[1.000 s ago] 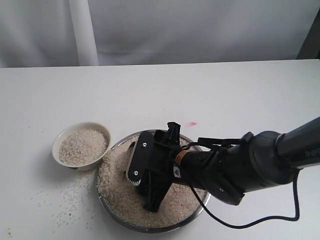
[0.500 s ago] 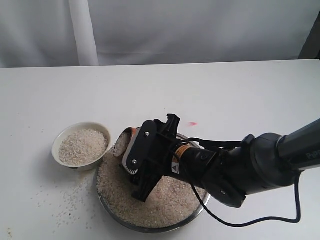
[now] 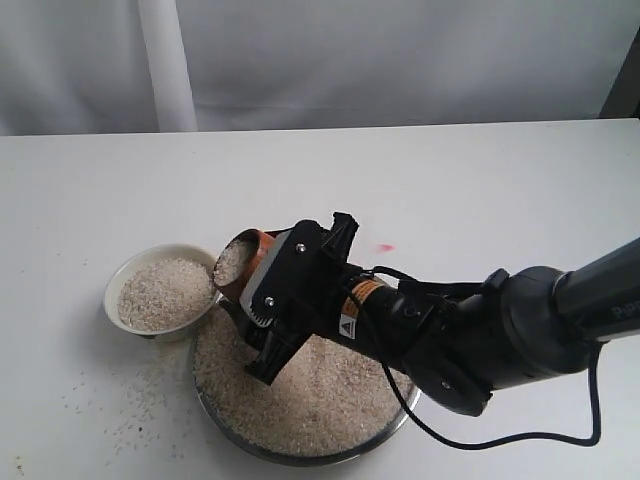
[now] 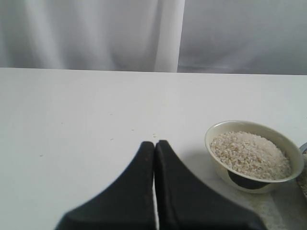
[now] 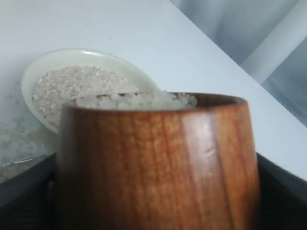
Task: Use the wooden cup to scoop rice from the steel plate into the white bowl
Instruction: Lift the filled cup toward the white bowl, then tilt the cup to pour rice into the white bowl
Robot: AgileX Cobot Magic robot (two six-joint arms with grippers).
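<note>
The wooden cup is brim-full of rice and hangs over the steel plate's left rim, right beside the white bowl. My right gripper is shut on it. In the right wrist view the cup fills the frame, its rice level with the lip, and the bowl lies just beyond. A bed of rice covers the plate, and the bowl holds a heap of rice. My left gripper is shut on nothing above bare table, the bowl off to one side.
Loose grains are scattered on the white table in front of the bowl. A small pink mark lies behind the plate. A white post and a curtain stand at the table's far edge.
My right gripper has lifted the cup out of the plate's rice and carried it up and left to the bowl's edge, now full. The left gripper's earlier state is not shown.
</note>
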